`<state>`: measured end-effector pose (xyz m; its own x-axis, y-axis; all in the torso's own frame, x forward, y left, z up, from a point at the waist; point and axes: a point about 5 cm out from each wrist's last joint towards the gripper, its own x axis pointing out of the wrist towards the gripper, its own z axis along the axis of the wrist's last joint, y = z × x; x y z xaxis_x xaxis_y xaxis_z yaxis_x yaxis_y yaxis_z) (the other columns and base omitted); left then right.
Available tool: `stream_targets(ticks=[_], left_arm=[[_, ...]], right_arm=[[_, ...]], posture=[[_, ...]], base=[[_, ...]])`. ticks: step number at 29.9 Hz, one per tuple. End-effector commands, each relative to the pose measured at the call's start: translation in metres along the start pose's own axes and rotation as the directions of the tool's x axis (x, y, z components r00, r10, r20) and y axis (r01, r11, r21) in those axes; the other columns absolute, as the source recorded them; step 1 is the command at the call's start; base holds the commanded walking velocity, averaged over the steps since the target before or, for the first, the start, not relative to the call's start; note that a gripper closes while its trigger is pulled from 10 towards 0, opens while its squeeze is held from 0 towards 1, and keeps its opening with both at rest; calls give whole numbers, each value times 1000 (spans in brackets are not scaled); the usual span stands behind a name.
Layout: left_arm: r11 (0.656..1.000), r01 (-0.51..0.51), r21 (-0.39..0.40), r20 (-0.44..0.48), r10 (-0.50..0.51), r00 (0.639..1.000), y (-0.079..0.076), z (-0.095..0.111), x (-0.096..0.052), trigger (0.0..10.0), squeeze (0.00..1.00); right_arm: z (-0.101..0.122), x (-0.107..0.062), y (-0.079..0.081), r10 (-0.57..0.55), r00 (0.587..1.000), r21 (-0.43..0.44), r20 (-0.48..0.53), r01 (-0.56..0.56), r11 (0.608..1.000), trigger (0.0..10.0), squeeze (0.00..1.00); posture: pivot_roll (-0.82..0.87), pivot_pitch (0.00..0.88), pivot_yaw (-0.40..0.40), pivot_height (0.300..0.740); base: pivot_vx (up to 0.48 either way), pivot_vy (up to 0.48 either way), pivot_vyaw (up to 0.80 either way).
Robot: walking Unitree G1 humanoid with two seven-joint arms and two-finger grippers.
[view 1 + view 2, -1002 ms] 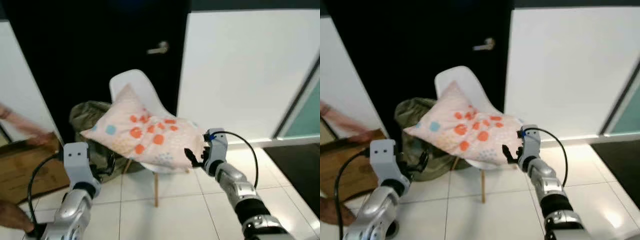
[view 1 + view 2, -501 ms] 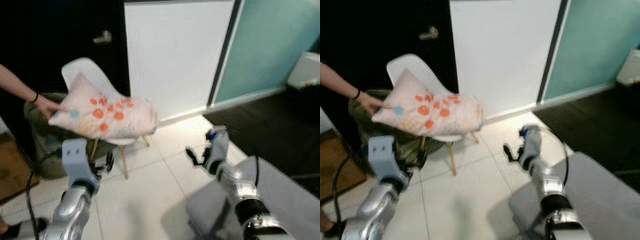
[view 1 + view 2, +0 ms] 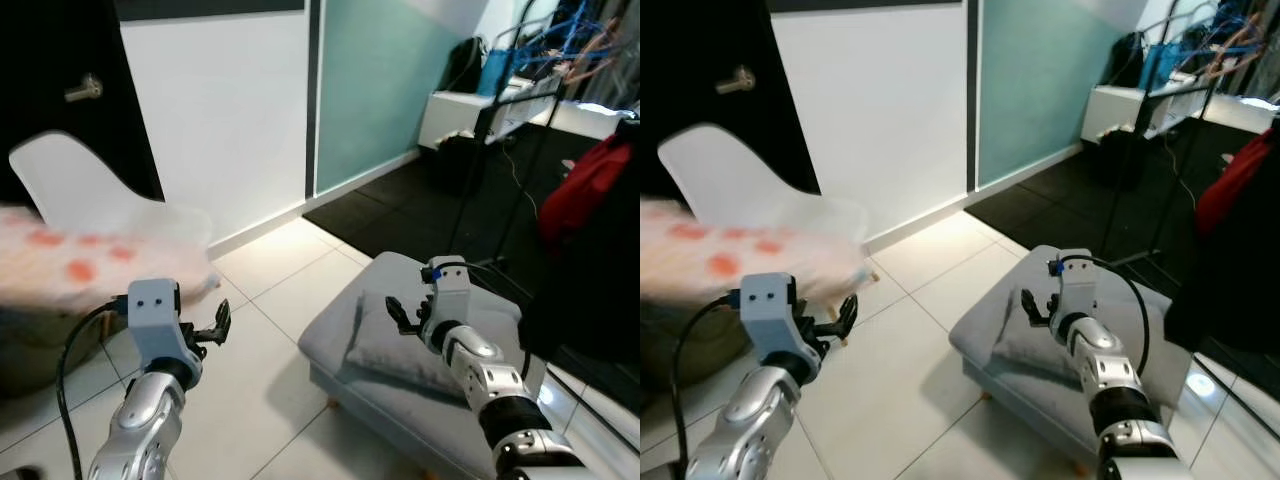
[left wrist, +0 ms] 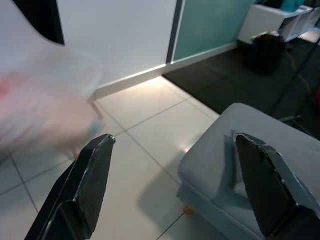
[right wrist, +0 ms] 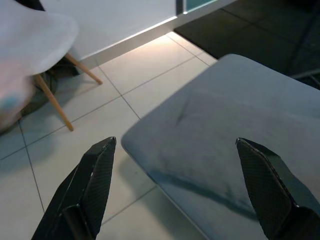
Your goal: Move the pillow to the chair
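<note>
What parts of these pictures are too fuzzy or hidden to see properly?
- The pillow: a pink smear in the eye views, cut off by the picture's left edge, so its pattern and what holds it are unclear.
- The white chair: its seat and legs are mostly hidden behind the pillow.
- The grey ottoman: part of its top and right side is covered by the right gripper and arm.

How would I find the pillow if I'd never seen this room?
Look to the robot's left for the black door. A white chair stands in front of it, and the pillow is at the chair's seat, blurred. It is pale pink with orange-red spots, unlike the plain grey ottoman to the right.
</note>
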<state>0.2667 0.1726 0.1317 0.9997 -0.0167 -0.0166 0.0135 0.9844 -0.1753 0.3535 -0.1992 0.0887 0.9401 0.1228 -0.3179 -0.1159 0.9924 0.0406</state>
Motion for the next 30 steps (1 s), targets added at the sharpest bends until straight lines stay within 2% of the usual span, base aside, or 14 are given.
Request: stream_targets(ticks=[1, 5, 11, 26, 30], left_arm=[[1000, 5, 16, 17, -5, 1000, 0, 2, 1, 10000, 0], [1000, -8, 2, 25, 8, 1000, -2, 0, 3, 10000, 0], [996, -78, 44, 14, 77, 997, 9, -4, 4, 10000, 0], [998, -63, -9, 22, 63, 998, 12, -3, 3, 10000, 0], [997, -72, -17, 22, 72, 997, 16, -3, 1, 10000, 0]], right_arm=[[1, 0, -3, -23, 1000, -9, -8, 23, 1000, 10000, 0], [1, 1, -3, -34, 999, -12, -15, 34, 999, 10000, 0], [1, 1, -1, -33, 999, -14, -16, 33, 999, 10000, 0], [5, 3, 1, -24, 1000, 3, 3, 24, 1000, 10000, 0], [7, 3, 6, 15, 1000, 25, 23, -15, 1000, 10000, 0]], posture=[[-165, 0, -19, 740], [-170, 0, -22, 740], [-175, 0, -28, 740], [-177, 0, -31, 740], [-177, 0, -31, 740]], base=[[0, 0, -731], [0, 0, -731], [0, 0, -731], [0, 0, -715], [303, 0, 0]])
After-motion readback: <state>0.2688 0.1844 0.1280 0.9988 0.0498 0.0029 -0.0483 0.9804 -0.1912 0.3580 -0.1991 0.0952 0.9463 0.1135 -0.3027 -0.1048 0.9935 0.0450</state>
